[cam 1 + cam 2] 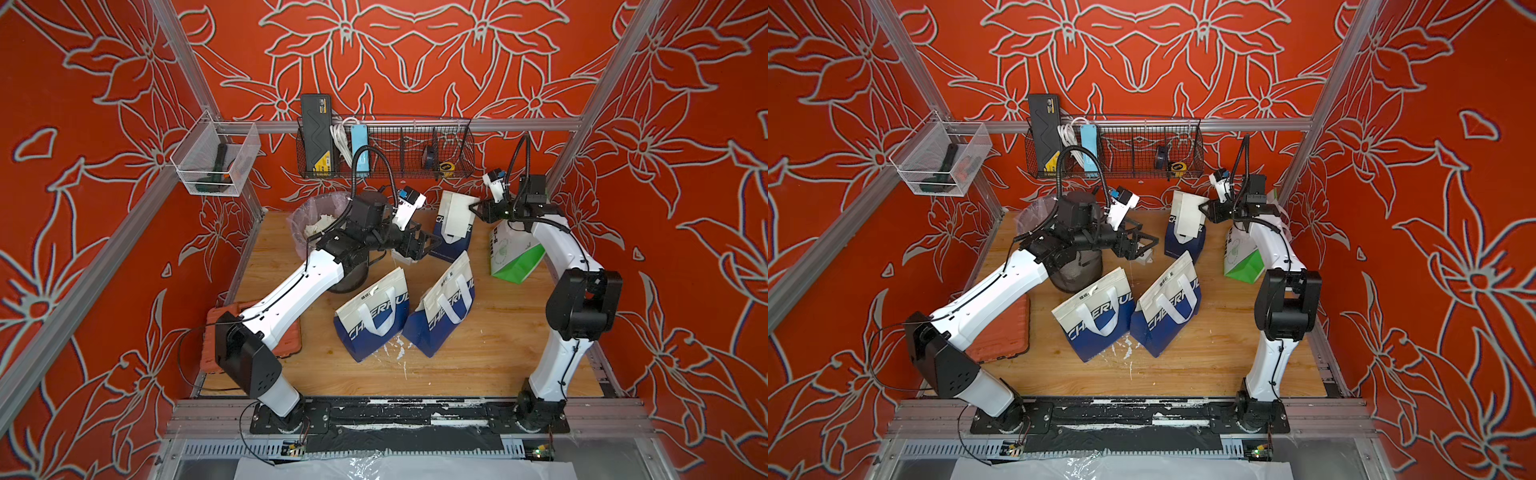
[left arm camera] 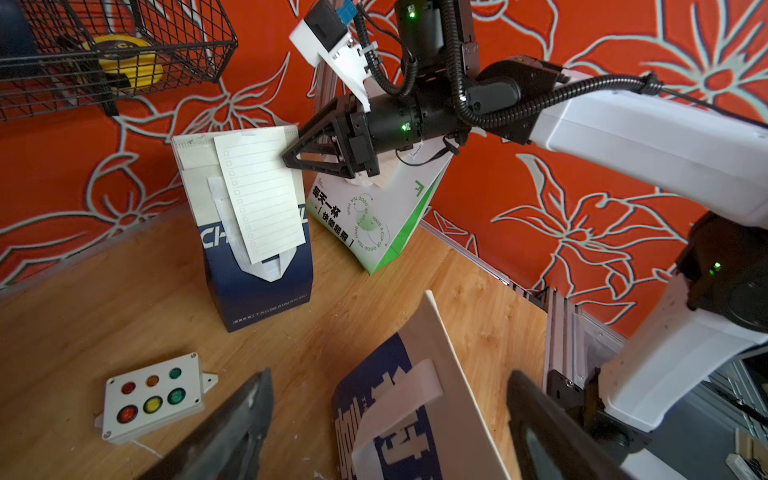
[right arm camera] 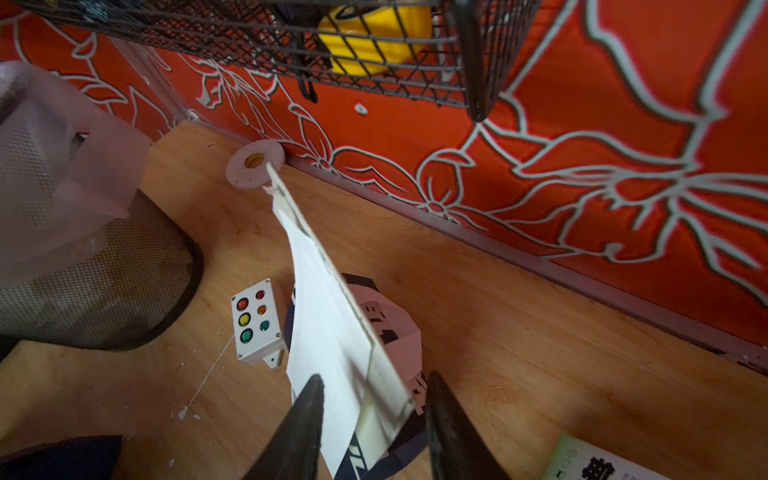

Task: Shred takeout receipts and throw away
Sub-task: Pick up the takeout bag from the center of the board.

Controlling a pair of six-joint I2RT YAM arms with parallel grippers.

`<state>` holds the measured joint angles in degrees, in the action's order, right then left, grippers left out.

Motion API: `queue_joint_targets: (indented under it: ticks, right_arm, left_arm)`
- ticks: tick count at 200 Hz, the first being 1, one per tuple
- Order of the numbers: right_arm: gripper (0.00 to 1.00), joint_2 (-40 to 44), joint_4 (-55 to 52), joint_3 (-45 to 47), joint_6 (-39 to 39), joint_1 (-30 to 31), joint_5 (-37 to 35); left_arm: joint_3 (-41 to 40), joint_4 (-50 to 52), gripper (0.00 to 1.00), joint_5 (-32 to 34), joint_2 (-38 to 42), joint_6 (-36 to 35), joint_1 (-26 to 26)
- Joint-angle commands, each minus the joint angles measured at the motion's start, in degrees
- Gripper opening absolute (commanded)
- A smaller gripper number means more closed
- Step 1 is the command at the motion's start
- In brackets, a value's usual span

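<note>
A: Where's the receipt (image 2: 262, 195)?
B: Hanging lengthwise down the upright bag (image 2: 257, 295), far worktop (image 2: 124, 291). Right tool (image 2: 293, 147) straddles its top corner, jaws apart, seemingly not yet pinching; left tool (image 1: 432, 245) spread, farther off.

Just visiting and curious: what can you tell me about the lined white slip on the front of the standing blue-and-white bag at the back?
The receipt is a thin white rectangular paper slip, printed with faint grey lines and a column of small checkboxes. It looks whole and flat, hanging slightly askew against the upper front of the upright bag, covering part of its ribbon handle. The right gripper straddles its top corner and the bag's top edge; whether it pinches is unclear.
</note>
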<state>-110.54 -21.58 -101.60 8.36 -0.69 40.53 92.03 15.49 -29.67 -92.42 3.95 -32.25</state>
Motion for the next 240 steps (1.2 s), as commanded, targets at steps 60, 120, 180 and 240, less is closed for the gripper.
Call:
queue_joint_targets:
  ticks: [60, 120, 180, 240]
  right_arm:
    - [0.06, -1.7, 1.5, -2.5, -0.6, -0.8, 11.4]
    - [0.0, 0.6, 2.0, 0.8, -0.9, -0.8, 16.7]
    - [0.0, 5.5, 4.4, 8.8, -1.8, -0.9, 19.7]
    - [0.0, 7.8, 5.1, 12.5, -1.6, -0.9, 21.2]
  left_arm:
    - [14.9, 3.2, 0.85, -1.3, -15.1, -0.3, 0.6]
    - [24.4, 5.5, 0.83, -1.6, -24.9, -0.2, 1.4]
    - [29.9, 3.4, 0.79, -1.7, -32.8, 0.4, 1.6]
    - [32.1, 0.8, 0.74, 0.9, -38.1, 2.4, 2.4]
